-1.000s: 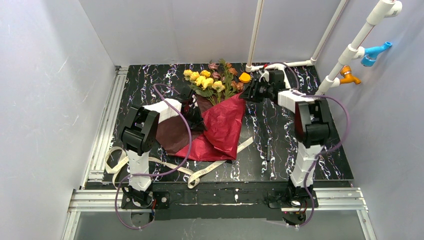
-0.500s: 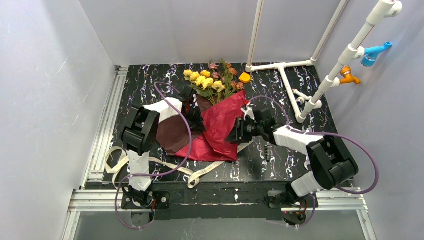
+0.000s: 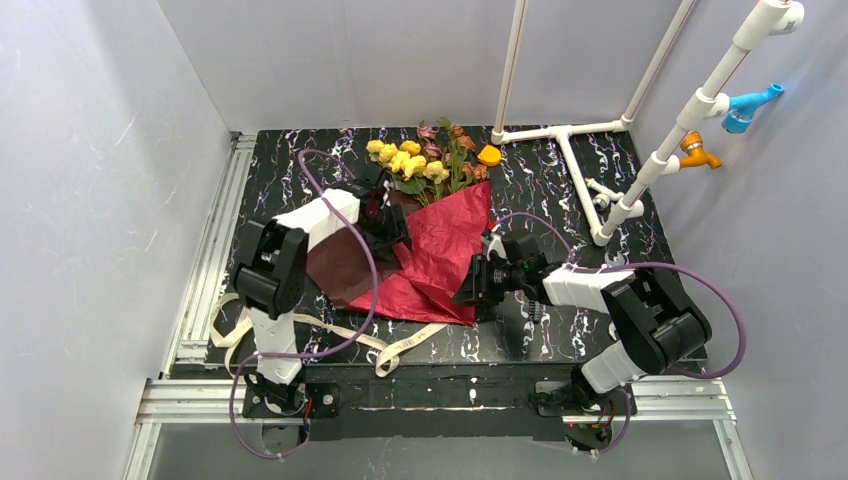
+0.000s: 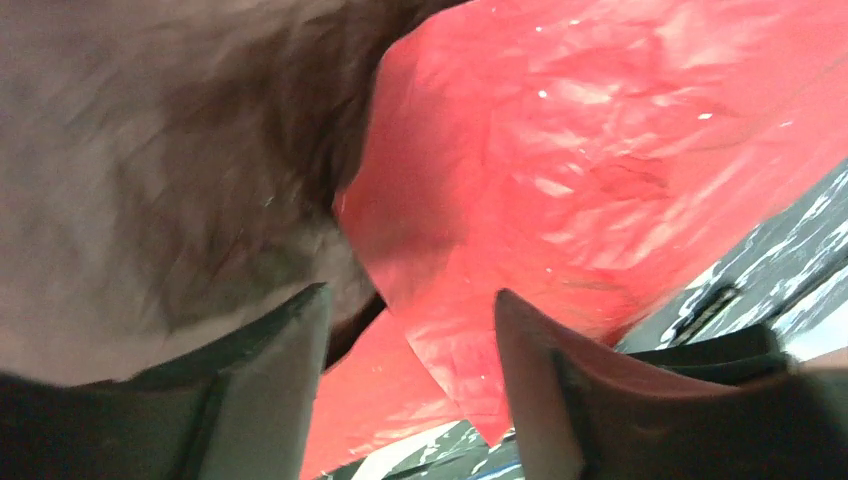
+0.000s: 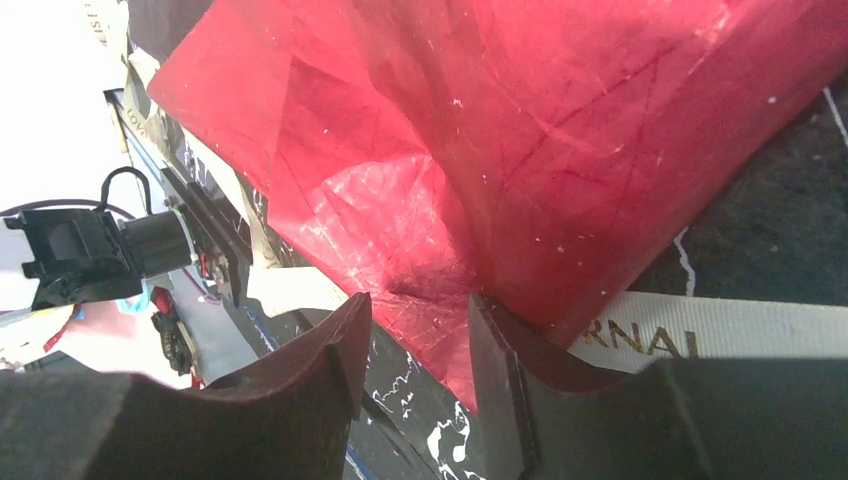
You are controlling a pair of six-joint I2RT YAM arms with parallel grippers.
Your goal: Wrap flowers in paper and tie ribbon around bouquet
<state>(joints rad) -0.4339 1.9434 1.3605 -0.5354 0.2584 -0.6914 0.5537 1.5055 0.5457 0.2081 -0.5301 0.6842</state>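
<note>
Top external view: a black marbled table (image 3: 290,160) sits between pale walls, and both arms reach in over a crumpled sheet.
Flowers: the flowers (image 3: 415,165) lie at the far middle of the table. The yellow and pink-brown blooms point toward the back wall, and the stems run in under the sheet's far edge.
Paper: the paper (image 3: 445,250) is spread mid-table and partly folded. Its bright red side is up on the right and its maroon side is up on the left.
Ribbon: the ribbon (image 3: 400,348) lies loose along the near side, looping by the left arm's base and passing under the paper's near corner.
Left gripper: the left gripper (image 3: 392,222) is above the sheet's far left part, close to the stems. Its fingers (image 4: 280,390) are spread, with nothing between them.
Right gripper: the right gripper (image 3: 470,285) is low at the near right corner of the paper. Its fingers (image 5: 320,400) are parted, the red edge lies at the gap, and the lettered ribbon is just beside them.
In the way: the left arm and its purple cable (image 3: 374,275) cross the maroon part.
Around: an orange cap (image 3: 489,155) lies beside the blooms. A white pipe frame (image 3: 575,170) stands at far right, with a blue fitting (image 3: 748,103) and an orange fitting (image 3: 697,152).
</note>
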